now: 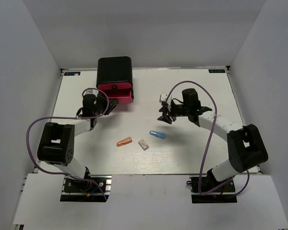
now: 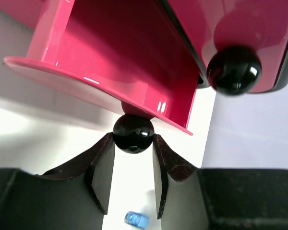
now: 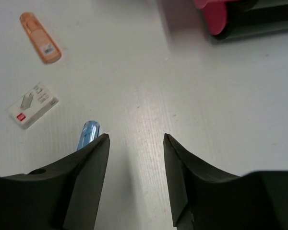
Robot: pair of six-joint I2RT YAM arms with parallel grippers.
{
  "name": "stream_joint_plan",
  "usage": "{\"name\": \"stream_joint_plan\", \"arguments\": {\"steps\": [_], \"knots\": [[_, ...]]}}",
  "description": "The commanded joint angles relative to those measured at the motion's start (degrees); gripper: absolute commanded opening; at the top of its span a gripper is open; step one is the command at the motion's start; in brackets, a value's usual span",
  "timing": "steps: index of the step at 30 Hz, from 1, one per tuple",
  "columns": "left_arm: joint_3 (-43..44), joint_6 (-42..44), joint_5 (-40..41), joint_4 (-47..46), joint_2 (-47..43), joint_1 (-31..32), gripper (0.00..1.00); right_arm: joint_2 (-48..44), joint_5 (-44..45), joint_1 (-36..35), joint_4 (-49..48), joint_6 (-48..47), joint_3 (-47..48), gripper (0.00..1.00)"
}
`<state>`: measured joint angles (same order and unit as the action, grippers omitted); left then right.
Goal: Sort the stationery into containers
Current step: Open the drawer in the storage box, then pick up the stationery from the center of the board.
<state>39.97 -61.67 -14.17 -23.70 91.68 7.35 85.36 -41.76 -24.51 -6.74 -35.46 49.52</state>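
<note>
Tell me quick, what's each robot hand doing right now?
Left gripper: closed on the black knob of the open pink drawer.
Right gripper: open, holding nothing.

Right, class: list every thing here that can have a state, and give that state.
Pink drawer: pulled open, nothing visible inside.
Second drawer: looks shut.
Left gripper: shut on drawer knob.
Right gripper: open, empty.
Orange piece: loose on table.
Blue piece: loose on table.
Whitish block: loose on table.
</note>
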Motion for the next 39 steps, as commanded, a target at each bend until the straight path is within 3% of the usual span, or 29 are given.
{"name": "stream_joint_plan", "arguments": {"steps": [1, 6, 10, 17, 22, 26, 30, 33, 34, 37, 39], "knots": [[-1.65, 2.69, 0.81, 4.71, -3.69, -0.24, 0.26, 3.40, -3.24, -0.53, 14.36, -9.08, 4.09, 0.56], [-2.70, 4.01, 0.81, 7.52, -7.20, -0.24, 0.59, 7.53, -0.79, -1.85, 22.38, -12.35, 6.47, 0.60], [-3.84, 6.29, 0.81, 11.21, -11.85, -0.24, 0.75, 9.03, 3.16, -3.78, 23.70, -12.17, 6.12, 0.64], [-7.70, 11.83, 0.81, 21.41, -25.48, -0.24, 0.80, 10.61, 6.77, -7.29, 24.33, -12.44, 5.59, 0.65], [-8.24, 19.98, 1.95, 29.83, -37.51, -0.24, 0.80, 12.02, 14.40, -9.85, 20.37, -8.58, 4.27, 0.65], [-9.29, 25.70, 1.44, 34.15, -42.27, -0.24, 0.80, 15.00, 19.69, -11.17, 18.87, -5.94, 5.93, 0.62], [-9.29, 29.14, 0.38, 38.20, -45.18, -0.24, 0.80, 16.50, 22.16, -12.23, 19.66, -5.58, 6.91, 0.52], [-8.59, 30.46, 0.38, 41.54, -45.18, 0.29, 0.76, 15.81, 21.02, -12.66, 20.54, -6.11, 7.43, 0.24], [-8.07, 30.47, -0.41, 42.24, -44.58, 0.29, 0.74, 15.63, 20.41, -12.67, 21.59, -6.63, 7.87, 0.10], [-9.11, 30.99, -2.08, 42.86, -43.78, 0.90, 0.72, 14.48, 15.75, -12.49, 23.87, -8.13, 12.43, 0.00], [-9.90, 31.00, -2.09, 42.86, -43.16, 1.43, 0.70, 14.92, 11.88, -12.49, 24.41, -9.36, 18.72, 0.00]]}}
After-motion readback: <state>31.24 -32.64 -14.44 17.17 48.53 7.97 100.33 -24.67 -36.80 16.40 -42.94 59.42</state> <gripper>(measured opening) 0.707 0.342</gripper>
